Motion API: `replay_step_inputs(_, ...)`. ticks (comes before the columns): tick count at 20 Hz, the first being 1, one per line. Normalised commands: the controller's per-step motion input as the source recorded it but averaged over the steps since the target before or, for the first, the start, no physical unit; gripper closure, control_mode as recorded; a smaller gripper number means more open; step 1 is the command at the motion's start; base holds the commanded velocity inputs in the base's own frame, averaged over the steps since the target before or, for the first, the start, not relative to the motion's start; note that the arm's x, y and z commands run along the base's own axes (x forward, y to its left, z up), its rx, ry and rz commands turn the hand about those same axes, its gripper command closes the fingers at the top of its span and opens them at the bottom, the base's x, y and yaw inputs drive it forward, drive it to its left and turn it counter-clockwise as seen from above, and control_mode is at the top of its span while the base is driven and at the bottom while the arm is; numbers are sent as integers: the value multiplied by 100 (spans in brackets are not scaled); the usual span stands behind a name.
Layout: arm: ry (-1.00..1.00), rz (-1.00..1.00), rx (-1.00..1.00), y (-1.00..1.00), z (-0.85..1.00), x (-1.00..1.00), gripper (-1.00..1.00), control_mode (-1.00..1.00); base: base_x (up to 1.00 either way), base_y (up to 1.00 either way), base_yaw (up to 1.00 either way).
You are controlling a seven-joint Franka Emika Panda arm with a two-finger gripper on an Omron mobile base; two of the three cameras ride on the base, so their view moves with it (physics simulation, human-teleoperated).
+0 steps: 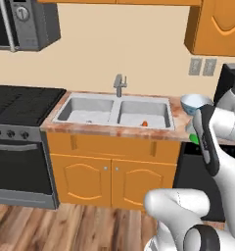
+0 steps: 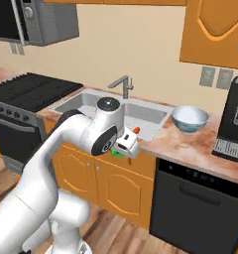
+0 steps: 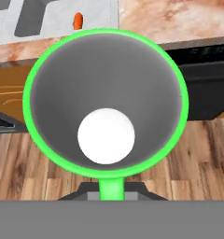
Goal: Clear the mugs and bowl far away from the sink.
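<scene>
My gripper is shut on the bright green mug, and I look straight into its pale inside. The mug hangs in the air just off the counter's front edge, above the wooden floor. It shows as a green patch under the hand, and again beside the forearm. The pale blue-white bowl stands upright on the counter right of the sink. A small orange thing lies in the right basin; I cannot tell whether it is the other mug.
A stove adjoins the counter left of the sink. A dark dishwasher front sits under the counter at the right, with a black appliance on top at the far right. The faucet rises behind the basins.
</scene>
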Motion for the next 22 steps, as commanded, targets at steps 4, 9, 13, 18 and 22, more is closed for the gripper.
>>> replay_step_inputs(4, 0, 0, 0, 0, 0, 0, 100, 100, -7, 0, 86)
replay_step_inputs(9, 0, 0, 0, 0, 0, 0, 100, 100, -5, 0, 91)
replay_step_inputs(13, 0, 0, 0, 0, 0, 0, 100, 100, -8, 0, 92)
replay_step_inputs(18, 0, 0, 0, 0, 0, 0, 100, 100, -1, 0, 89)
replay_step_inputs(22, 0, 0, 0, 0, 0, 0, 100, 100, 0, 0, 94)
